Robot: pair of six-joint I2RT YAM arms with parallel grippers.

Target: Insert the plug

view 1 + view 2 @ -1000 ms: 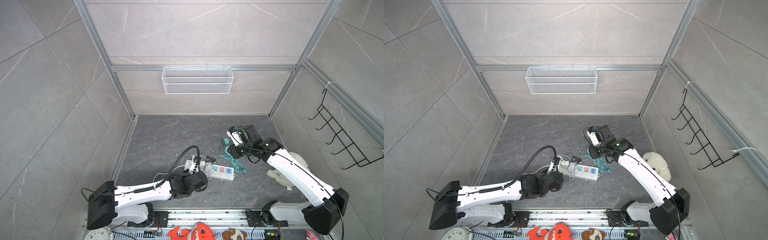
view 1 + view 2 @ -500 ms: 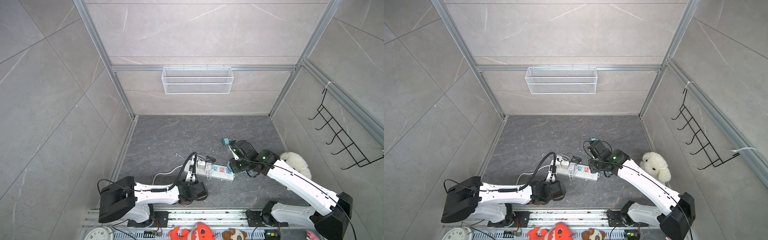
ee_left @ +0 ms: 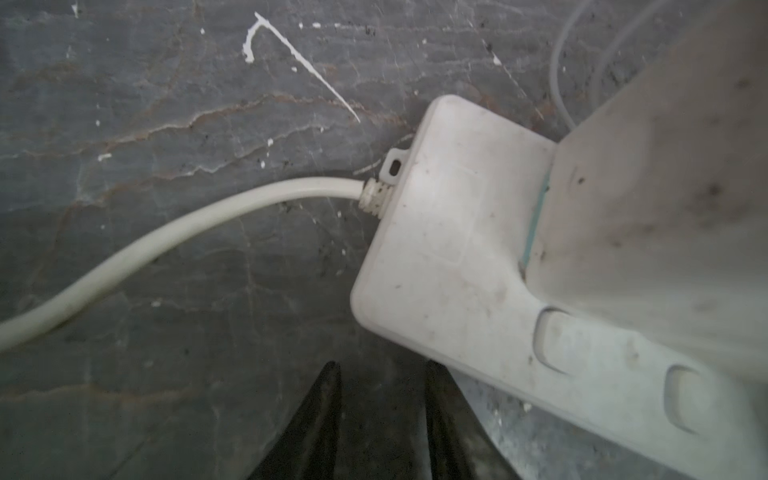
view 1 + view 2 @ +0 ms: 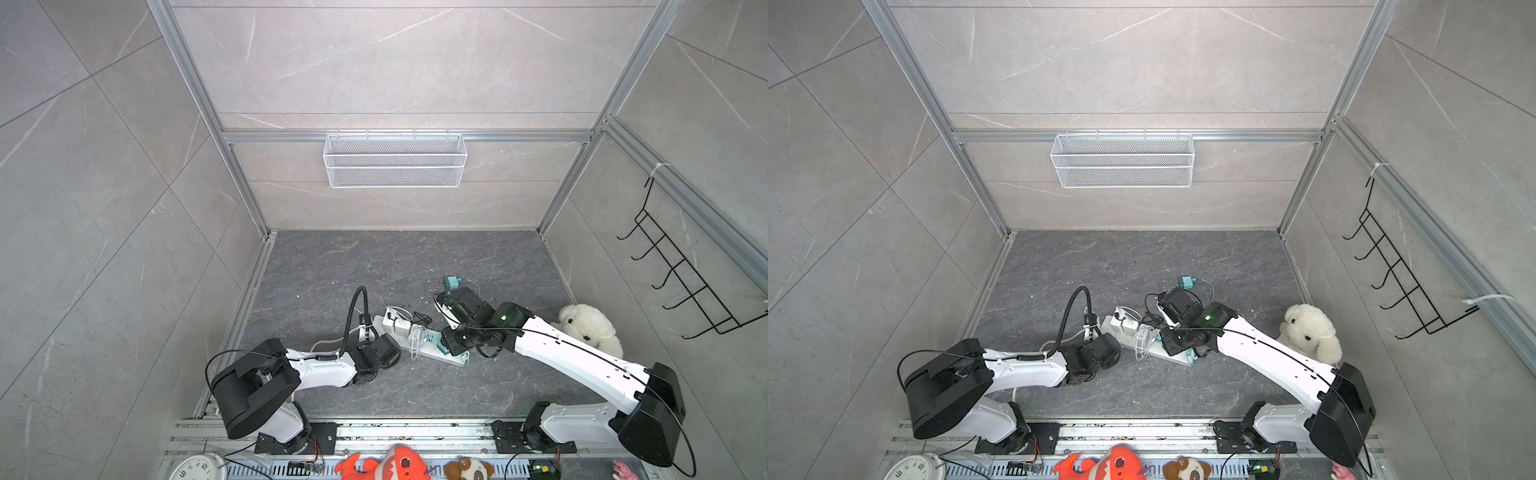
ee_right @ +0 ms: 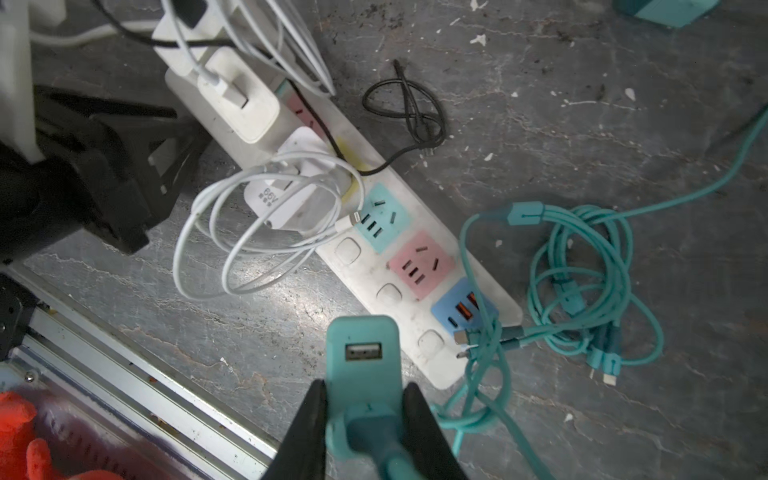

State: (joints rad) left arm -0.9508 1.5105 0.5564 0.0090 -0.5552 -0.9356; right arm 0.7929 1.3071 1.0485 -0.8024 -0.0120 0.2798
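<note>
In both top views, white power strip (image 4: 436,355) (image 4: 1177,358) flat on the grey table (image 4: 374,266), left pincer (image 4: 380,349) low at its corded end, right pincer (image 4: 451,349) down over the opposite end. From the left wrist: left pincer (image 3: 382,411) parted, nothing between the dark fingers (image 3: 326,415), strip end and white cord (image 3: 166,241) just beside. From the right wrist: right pincer (image 5: 365,390) clamped on the teal plug (image 5: 363,353), off to the side of the strip's pink socket (image 5: 419,264), in none of the sockets; teal cable (image 5: 582,282) coiled beyond.
</note>
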